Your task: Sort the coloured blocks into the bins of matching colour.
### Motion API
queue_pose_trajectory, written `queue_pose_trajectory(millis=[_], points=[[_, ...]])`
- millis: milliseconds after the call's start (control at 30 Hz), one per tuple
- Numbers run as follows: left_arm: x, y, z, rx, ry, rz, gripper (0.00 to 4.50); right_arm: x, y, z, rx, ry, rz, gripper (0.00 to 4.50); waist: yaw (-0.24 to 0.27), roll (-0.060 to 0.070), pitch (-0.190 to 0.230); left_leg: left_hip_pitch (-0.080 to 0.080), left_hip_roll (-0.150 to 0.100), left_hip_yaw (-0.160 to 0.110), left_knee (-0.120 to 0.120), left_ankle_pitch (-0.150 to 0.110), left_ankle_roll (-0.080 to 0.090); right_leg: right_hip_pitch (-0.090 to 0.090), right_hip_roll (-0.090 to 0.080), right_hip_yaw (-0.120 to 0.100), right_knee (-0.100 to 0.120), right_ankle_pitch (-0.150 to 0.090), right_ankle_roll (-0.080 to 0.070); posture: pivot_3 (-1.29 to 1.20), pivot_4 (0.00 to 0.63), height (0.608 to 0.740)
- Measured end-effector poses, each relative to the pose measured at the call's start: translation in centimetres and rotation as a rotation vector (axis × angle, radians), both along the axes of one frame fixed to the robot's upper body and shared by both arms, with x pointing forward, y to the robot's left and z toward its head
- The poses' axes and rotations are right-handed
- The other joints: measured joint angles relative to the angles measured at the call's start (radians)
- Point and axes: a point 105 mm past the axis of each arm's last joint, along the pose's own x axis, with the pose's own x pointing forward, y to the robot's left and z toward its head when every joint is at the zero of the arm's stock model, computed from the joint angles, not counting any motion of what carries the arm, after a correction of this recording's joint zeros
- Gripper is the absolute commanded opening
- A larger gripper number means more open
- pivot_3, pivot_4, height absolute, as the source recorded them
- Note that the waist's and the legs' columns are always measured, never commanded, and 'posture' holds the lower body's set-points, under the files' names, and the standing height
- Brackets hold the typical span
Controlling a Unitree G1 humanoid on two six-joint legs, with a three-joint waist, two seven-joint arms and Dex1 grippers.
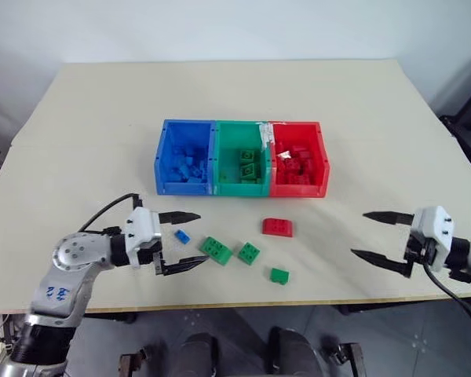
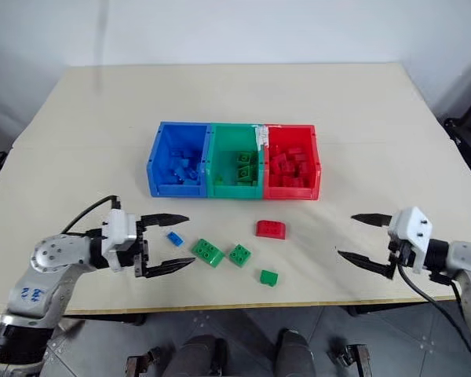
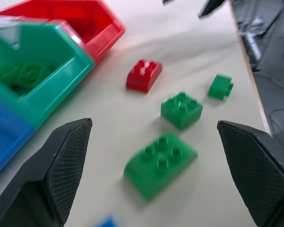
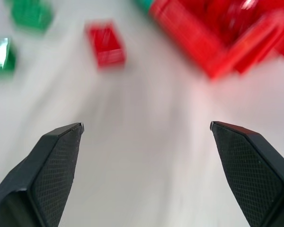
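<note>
We are holding our left claw (image 1: pixel 178 241) wide open and empty, low over the counter (image 1: pixel 94 118), its black ribbed fingers flanking the small blue block (image 1: pixel 182 236), with the large green block (image 1: pixel 216 250) lying just past the lower fingertip. Our right claw (image 1: pixel 374 234) is likewise spread wide and gripping nothing, hovering well apart from the loose pieces near the counter's right edge.

We are judging this as the reach-and-select step: five blocks are waiting loose in front of the bins. Beyond the large green one are lying a square green block (image 1: pixel 249 253), a tiny green block (image 1: pixel 279 276) and a red block (image 1: pixel 277 227) with a sloped top. Next, we are thinking the right claw should lower and close squarely on one block, then carry it to its matching bin.

The blocks are glossy, hard plastic with round studs. The blue bin (image 1: pixel 184 166), green bin (image 1: pixel 242 165) and red bin (image 1: pixel 298 161) are joined in a row, thin-walled and already holding bricks of their own colours.
</note>
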Motion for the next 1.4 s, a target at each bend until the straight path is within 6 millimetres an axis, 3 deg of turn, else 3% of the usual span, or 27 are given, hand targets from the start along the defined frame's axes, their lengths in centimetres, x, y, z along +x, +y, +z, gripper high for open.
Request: queue_pose_trajectory(millis=[100, 300, 533, 633, 867, 1033, 1200, 1300, 1400], points=[[0.1, 0.0, -0.3, 0.004, -0.003, -0.018, 4.50, 0.4, 0.2, -0.1, 0.010, 0.004, 0.006, 4.47, -0.007, 0.000, 0.000, 0.001, 0.001, 0.000, 0.000, 0.000, -0.001, 0.000, 0.001, 0.000, 0.000, 0.000, 0.000, 0.00, 0.150, 0.740], [0.9, 1.9, 0.3, -0.023, -0.023, 0.067, 4.50, 2.7, 6.3, -0.3, 0.072, 0.064, 0.189, 4.47, -0.004, 0.000, 0.000, 0.001, 0.002, -0.002, 0.001, 0.000, -0.001, 0.000, 0.001, 0.001, 0.001, 0.000, 0.000, 0.00, 0.150, 0.740], [-0.5, 5.5, -1.1, -0.010, 0.035, 0.195, 4.50, 4.8, 11.8, -1.1, 0.013, 0.142, 0.310, 4.47, -0.002, 0.000, 0.000, -0.004, 0.000, -0.004, 0.001, 0.000, -0.001, -0.002, 0.000, -0.002, -0.001, 0.000, 0.000, 0.00, 0.150, 0.740], [-1.2, 5.9, -1.4, -0.014, 0.051, 0.209, 4.50, 5.3, 13.1, -1.9, -0.008, 0.173, 0.320, 3.90, 0.002, 0.000, 0.000, -0.004, 0.000, -0.006, 0.001, 0.000, -0.001, -0.002, -0.001, -0.004, -0.001, 0.000, 0.000, 0.00, 0.150, 0.740], [-2.0, 5.7, -1.1, -0.015, 0.045, 0.191, 4.50, 6.3, 13.4, -2.6, -0.050, 0.162, 0.297, 1.49, -0.003, 0.000, 0.000, -0.004, 0.000, -0.006, 0.001, 0.000, -0.001, -0.002, -0.001, -0.004, 0.000, 0.000, 0.000, 0.00, 0.150, 0.740], [-2.2, 5.3, -0.5, -0.036, 0.035, 0.177, 4.50, 6.4, 13.0, -2.0, -0.007, 0.148, 0.283, 1.48, -0.002, 0.000, 0.000, -0.004, 0.000, -0.006, 0.001, 0.000, -0.001, -0.001, -0.001, -0.004, 0.000, 0.000, 0.000, 0.00, 0.150, 0.740], [-1.5, 4.7, 1.5, -0.156, 0.014, 0.228, 4.50, 7.8, 11.6, 3.6, 0.219, 0.013, 0.182, 1.48, -0.003, 0.000, 0.000, -0.004, 0.000, -0.010, 0.001, 0.000, -0.001, -0.002, -0.001, -0.003, 0.000, 0.000, 0.000, 0.00, 0.150, 0.740], [-1.1, 4.6, 2.4, -0.216, 0.001, 0.258, 4.50, 10.3, 10.3, 7.1, 0.301, -0.090, 0.037, 1.48, -0.007, 0.000, 0.000, -0.003, 0.000, -0.010, 0.001, 0.000, -0.001, -0.002, 0.000, -0.003, 0.000, 0.000, 0.000, 0.00, 0.150, 0.740], [-1.0, 4.7, 2.5, -0.221, -0.001, 0.271, 4.50, 12.4, 9.3, 8.6, 0.345, -0.144, -0.081, 1.48, -0.008, 0.000, 0.000, -0.004, 0.000, -0.006, 0.001, 0.000, -0.001, -0.002, 0.000, -0.003, 0.000, 0.000, -0.001, 0.00, 0.150, 0.740]])
